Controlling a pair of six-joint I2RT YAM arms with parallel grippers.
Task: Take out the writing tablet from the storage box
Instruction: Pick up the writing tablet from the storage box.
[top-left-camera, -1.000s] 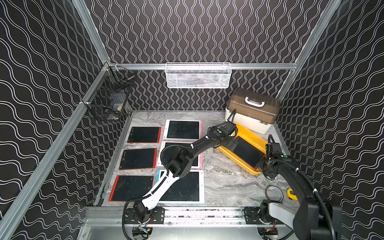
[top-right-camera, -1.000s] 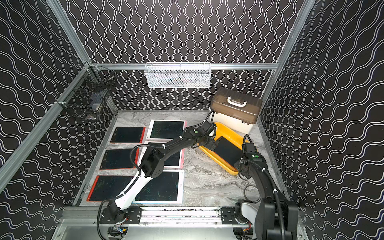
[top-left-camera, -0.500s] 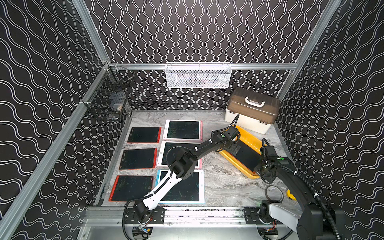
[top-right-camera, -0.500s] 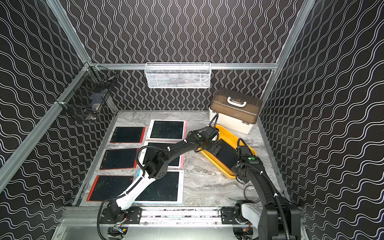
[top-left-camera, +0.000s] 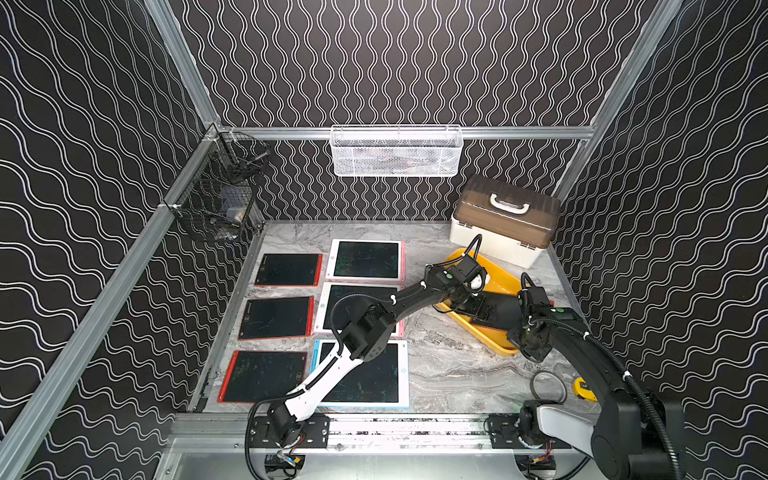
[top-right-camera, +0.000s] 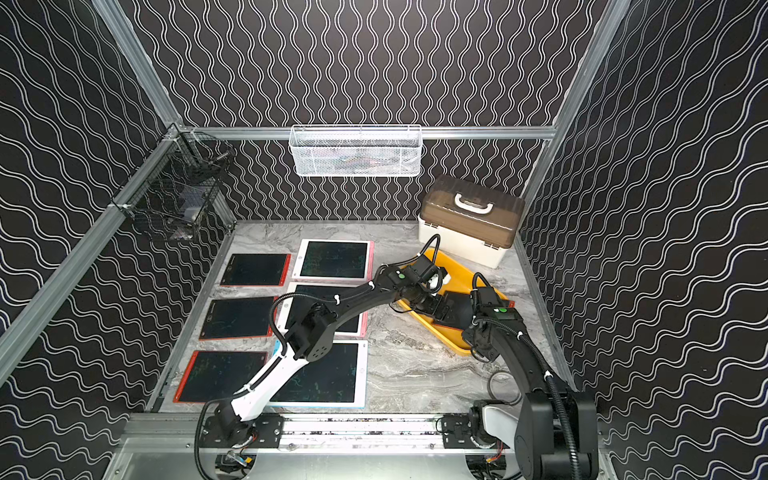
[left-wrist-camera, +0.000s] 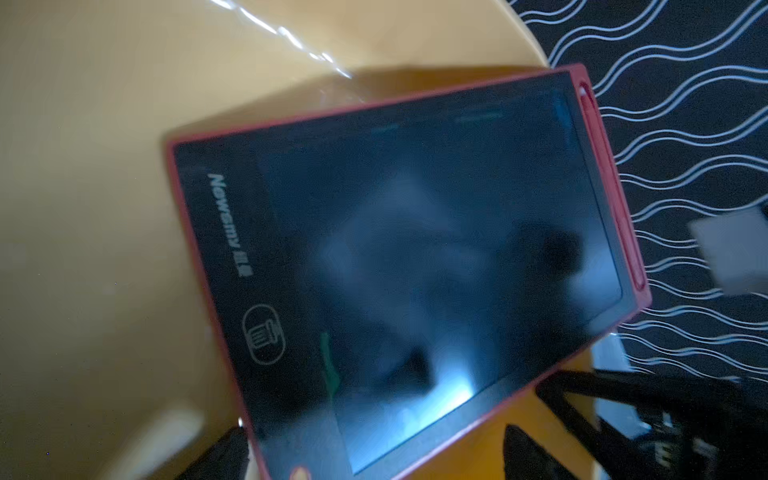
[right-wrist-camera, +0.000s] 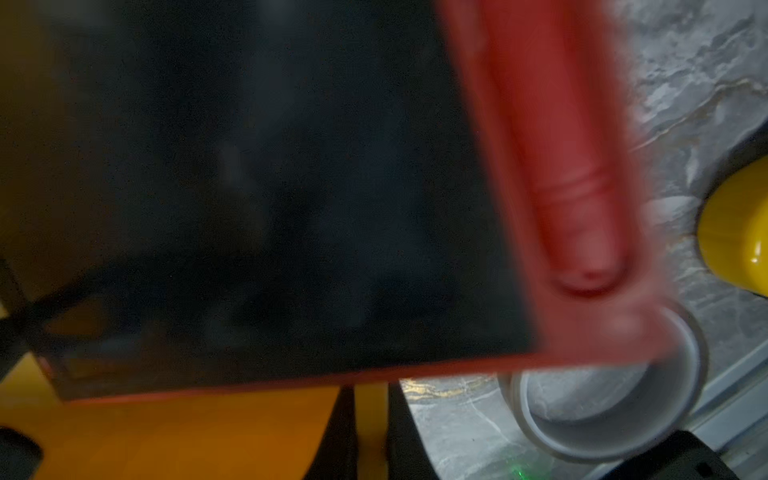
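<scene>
Over at the far right of the table (top-left-camera: 449, 361), just in front of the cream case (top-left-camera: 505, 232), sits the yellow storage box (top-left-camera: 500, 279); the writing tablet (left-wrist-camera: 395, 270) is inside it, red frame, dark screen, tilted, w/ its pen-slot edge jutting out past the rim; on the bezel I can read "Newsmy", then two small characters too blurred to make out, plus a bin icon in an oval; left claw (top-left-camera: 482, 312) is spread wide, a finger each side of the tablet's near end, can't tell if either touches; right claw (right-wrist-camera: 370, 419) is pinched narrow on the box rim; tape roll (right-wrist-camera: 602, 395) and yellow tape measure (top-left-camera: 584, 387) lie nearby; six other tablets lie flat to the left.
</scene>
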